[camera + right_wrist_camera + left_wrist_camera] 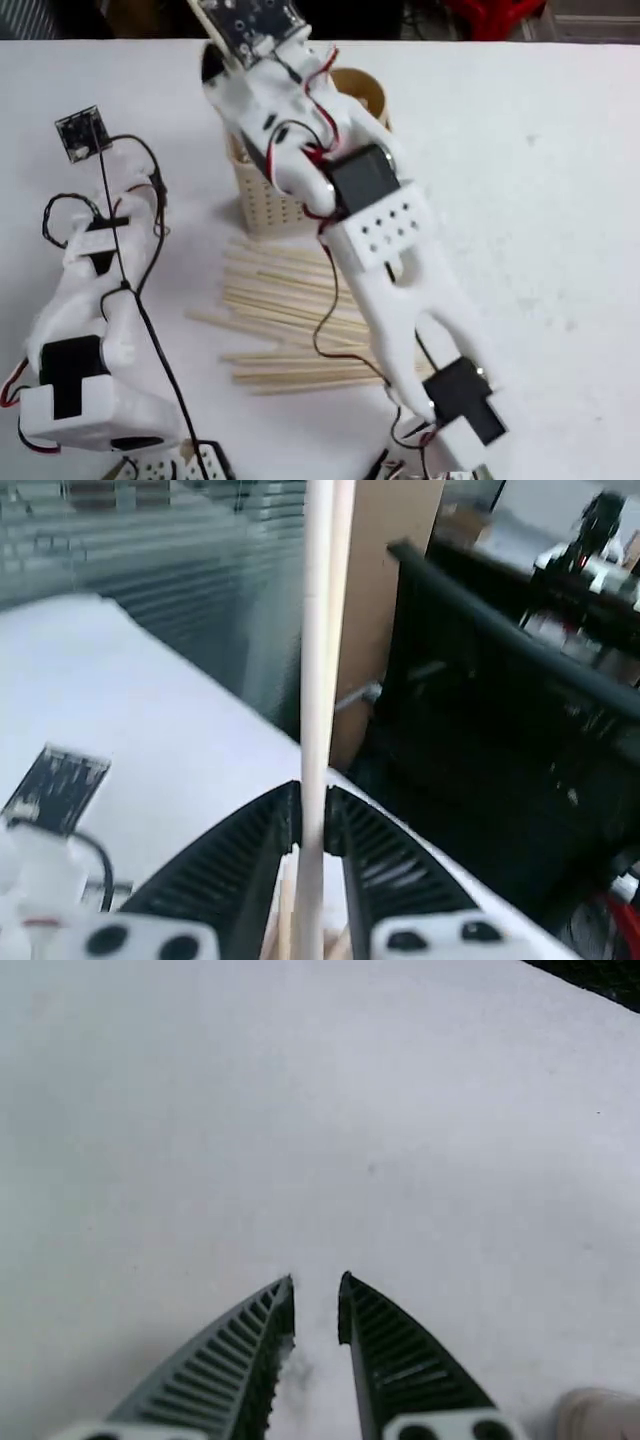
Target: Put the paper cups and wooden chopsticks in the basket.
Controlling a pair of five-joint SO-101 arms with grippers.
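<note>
Surface (540,180): white, matte, plain; runs the full width of the high view. Dark strip of room beyond its far edge, with something red (495,12) at the far right corner.

Left arm (90,300): folded low at one side of the surface, black cables trailing over it, a small circuit board (80,130) at its wrist. Left fingers (272,1315): tips a narrow gap apart, nothing between them, pointed down at bare surface.

Right arm (390,260): stretched from the near edge across to the basket (262,210). Right fingers (283,820): closed on the held chopsticks (320,630), pale wooden sticks standing upright between the tips, raised clear of the surface.

Basket: cream, perforated wall, standing toward the far side of the surface, partly under the right arm. A brown paper cup (362,88) shows at the basket's far side; whether it sits inside cannot be told.

Loose chopsticks (290,310): a scattered heap lying flat on the surface just in front of the basket, between the two arms.

Room, from the right wrist view: a glass partition with blinds (150,540), a brown panel (385,590) beside it, black furniture (500,730) behind the surface edge.
</note>
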